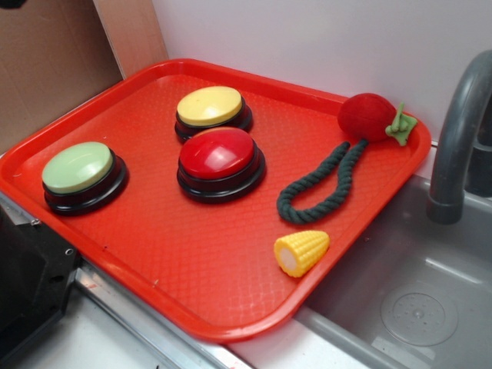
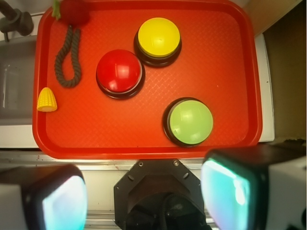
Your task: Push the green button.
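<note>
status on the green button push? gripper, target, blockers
Gripper open, high above tray's near edge. Green button untouched, on red tray. Red button and yellow button stand apart; nothing blocks the approach.

Red tray (image 1: 192, 284): green button (image 1: 77, 167), red button (image 1: 217, 152), yellow button (image 1: 209, 105), corn (image 1: 301, 251), rope toy (image 1: 338, 165).

Strawberry toy (image 2: 72, 10) cut by top edge; faucet (image 1: 461, 138) cropped left; jaws blurred, tips cut off.

No text, label, brand, number or sign can be read on anything in the exterior view or the wrist view.
</note>
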Tool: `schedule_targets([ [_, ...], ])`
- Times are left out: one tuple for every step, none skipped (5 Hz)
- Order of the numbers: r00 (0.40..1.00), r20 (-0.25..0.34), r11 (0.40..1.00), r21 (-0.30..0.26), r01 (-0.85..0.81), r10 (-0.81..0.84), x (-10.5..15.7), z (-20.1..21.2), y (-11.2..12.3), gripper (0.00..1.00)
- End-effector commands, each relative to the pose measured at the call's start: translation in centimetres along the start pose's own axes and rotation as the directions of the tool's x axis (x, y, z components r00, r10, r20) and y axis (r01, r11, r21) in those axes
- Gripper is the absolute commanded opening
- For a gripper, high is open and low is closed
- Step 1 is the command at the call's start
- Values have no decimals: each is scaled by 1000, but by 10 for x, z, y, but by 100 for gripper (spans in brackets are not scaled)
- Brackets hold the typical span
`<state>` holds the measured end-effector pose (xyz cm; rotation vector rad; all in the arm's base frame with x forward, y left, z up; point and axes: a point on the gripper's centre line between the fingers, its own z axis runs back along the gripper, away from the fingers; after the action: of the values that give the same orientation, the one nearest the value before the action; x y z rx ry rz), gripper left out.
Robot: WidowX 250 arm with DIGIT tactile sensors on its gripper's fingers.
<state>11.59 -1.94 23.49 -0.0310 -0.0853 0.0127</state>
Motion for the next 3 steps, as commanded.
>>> schedule_targets([
  [1000,0,1000,0,0,0,0,0,0,100],
  [996,9,996,-22,91,-91,13,-50,37,100],
  [991,21,989,-63,135,-134,20,-98,54,100],
])
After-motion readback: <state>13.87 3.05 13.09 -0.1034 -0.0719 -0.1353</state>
